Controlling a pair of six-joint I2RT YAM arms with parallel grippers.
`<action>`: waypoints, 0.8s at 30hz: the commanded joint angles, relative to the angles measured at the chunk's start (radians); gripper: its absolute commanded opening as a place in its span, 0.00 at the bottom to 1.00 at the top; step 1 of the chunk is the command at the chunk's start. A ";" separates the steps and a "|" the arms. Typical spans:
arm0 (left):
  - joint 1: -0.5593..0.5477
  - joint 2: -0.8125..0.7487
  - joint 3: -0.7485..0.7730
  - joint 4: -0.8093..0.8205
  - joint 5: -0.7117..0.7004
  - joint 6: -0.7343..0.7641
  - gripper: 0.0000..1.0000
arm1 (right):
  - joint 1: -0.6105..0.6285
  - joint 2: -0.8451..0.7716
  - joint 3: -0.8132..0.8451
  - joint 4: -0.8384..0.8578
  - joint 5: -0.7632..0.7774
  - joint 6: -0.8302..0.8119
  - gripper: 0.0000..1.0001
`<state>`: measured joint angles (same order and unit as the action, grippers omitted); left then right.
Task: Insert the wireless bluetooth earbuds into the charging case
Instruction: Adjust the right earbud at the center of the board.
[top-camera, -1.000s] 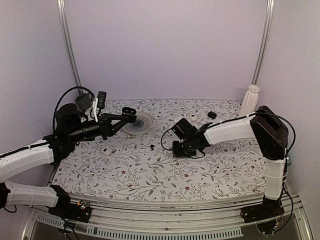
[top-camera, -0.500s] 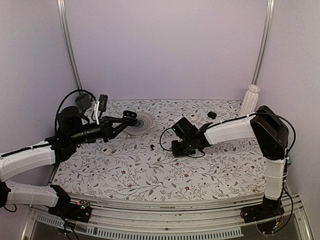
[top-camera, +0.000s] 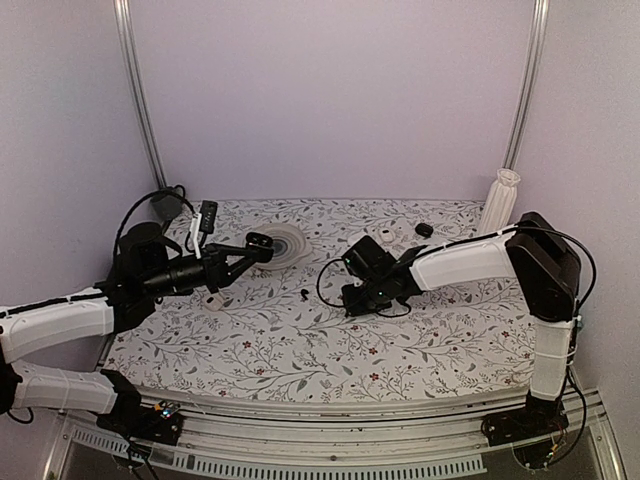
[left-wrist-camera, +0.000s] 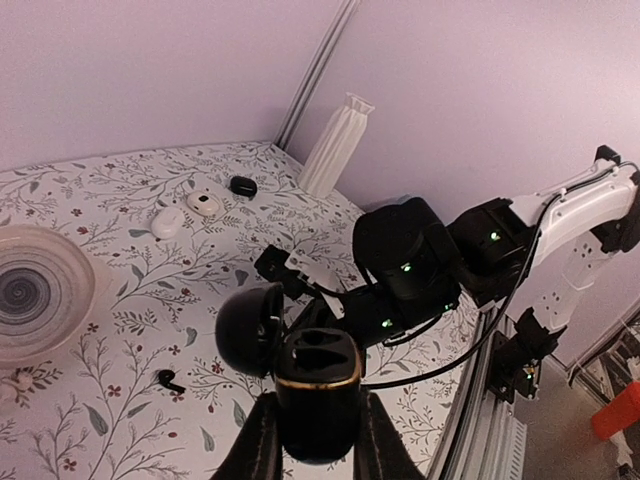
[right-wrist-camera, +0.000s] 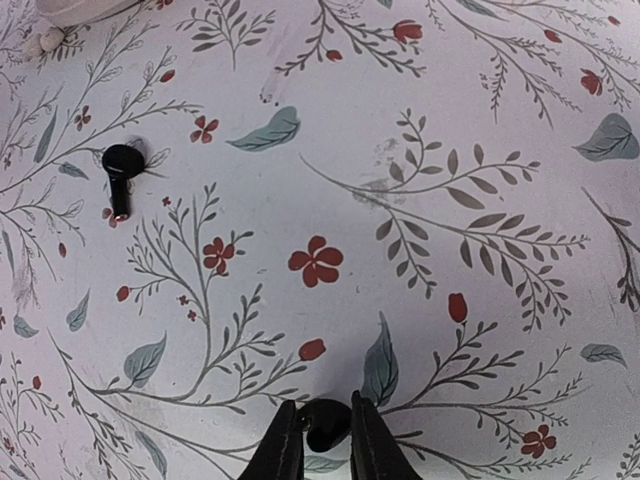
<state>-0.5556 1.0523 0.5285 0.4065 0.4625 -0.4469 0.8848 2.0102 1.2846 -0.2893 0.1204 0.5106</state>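
Left wrist | left pincer (left-wrist-camera: 318, 440) clamps open charging case (left-wrist-camera: 318, 390) | right pincer (right-wrist-camera: 322, 442) open around earbud (right-wrist-camera: 322, 420) | second earbud (right-wrist-camera: 118, 172) loose; white cases (left-wrist-camera: 168, 222) beyond

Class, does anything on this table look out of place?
One earbud lies loose on the table, apart from the open charging case in the left gripper; the right gripper is open around the other earbud.

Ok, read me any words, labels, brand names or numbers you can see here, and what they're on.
No readable text anywhere.
Charging case, in the left fingers: gold rim only, no lettering.
White case: a dark round spot, no legible mark.
Earbud on the tablecloth and second earbud between the right fingers: plain black, too small to show any marking.
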 joint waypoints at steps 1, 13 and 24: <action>0.014 -0.014 -0.012 0.031 -0.007 -0.004 0.00 | 0.014 -0.061 0.032 -0.049 0.002 -0.006 0.23; 0.017 -0.024 -0.006 0.026 0.010 0.007 0.00 | -0.004 -0.055 0.077 -0.189 -0.026 0.210 0.27; 0.020 -0.039 -0.015 0.043 0.029 0.004 0.00 | -0.019 -0.030 0.099 -0.230 -0.059 0.439 0.26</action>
<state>-0.5526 1.0374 0.5243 0.4072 0.4709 -0.4461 0.8722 1.9823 1.3514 -0.4862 0.0753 0.8341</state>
